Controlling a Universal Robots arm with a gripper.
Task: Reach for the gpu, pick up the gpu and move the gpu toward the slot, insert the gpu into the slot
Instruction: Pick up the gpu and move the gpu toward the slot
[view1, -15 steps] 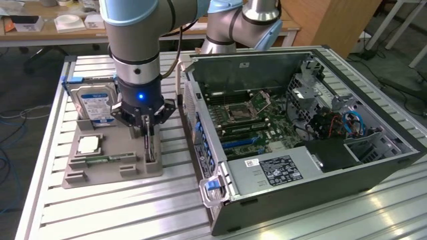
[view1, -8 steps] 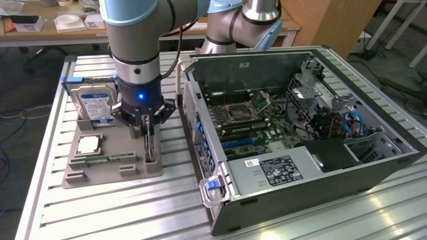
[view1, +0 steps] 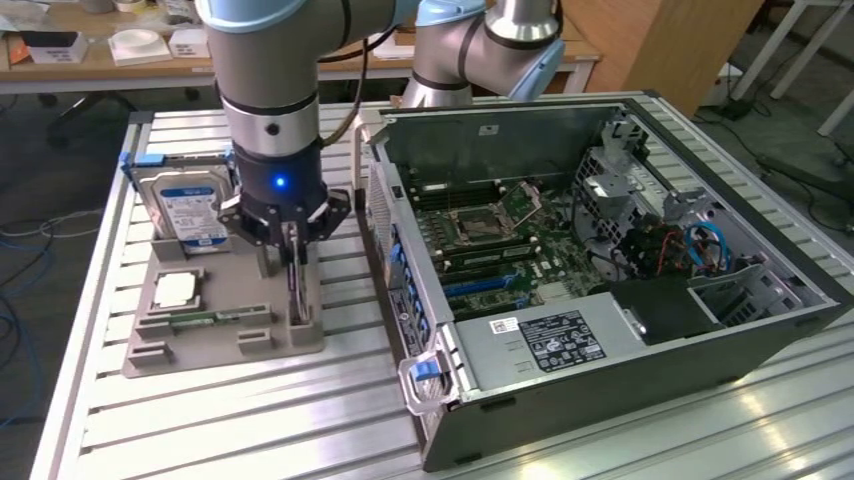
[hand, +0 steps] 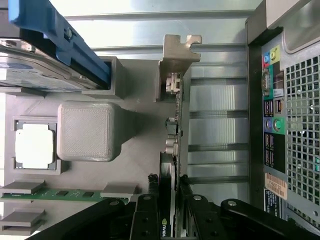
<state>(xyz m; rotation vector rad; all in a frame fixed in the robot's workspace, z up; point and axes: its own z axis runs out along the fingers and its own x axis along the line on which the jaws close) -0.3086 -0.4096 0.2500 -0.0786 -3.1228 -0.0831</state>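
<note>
On the slatted metal surface (view1: 200, 420), at 9 o'clock from the open computer case (view1: 747, 340) in the exterior view, sits a grey moulded tray (view1: 200, 355). The gpu (view1: 298, 295) stands on edge along the tray's side nearest the case. The hand (view1: 288, 262) hangs straight down over it, clenched on the card: in the wrist view its black fingers (hand: 145, 212) press against both faces of the gpu (hand: 172, 165), whose silver bracket (hand: 177, 55) is at the far end. The card's lower edge rests in the tray's holder – it is not lifted. At 10 o'clock from the hand in the exterior view a blue-labelled hard drive (view1: 187, 205) stands upright. At 8 o'clock lie a square processor (view1: 176, 290) and a green memory stick (view1: 200, 320), well apart from the gpu.
</note>
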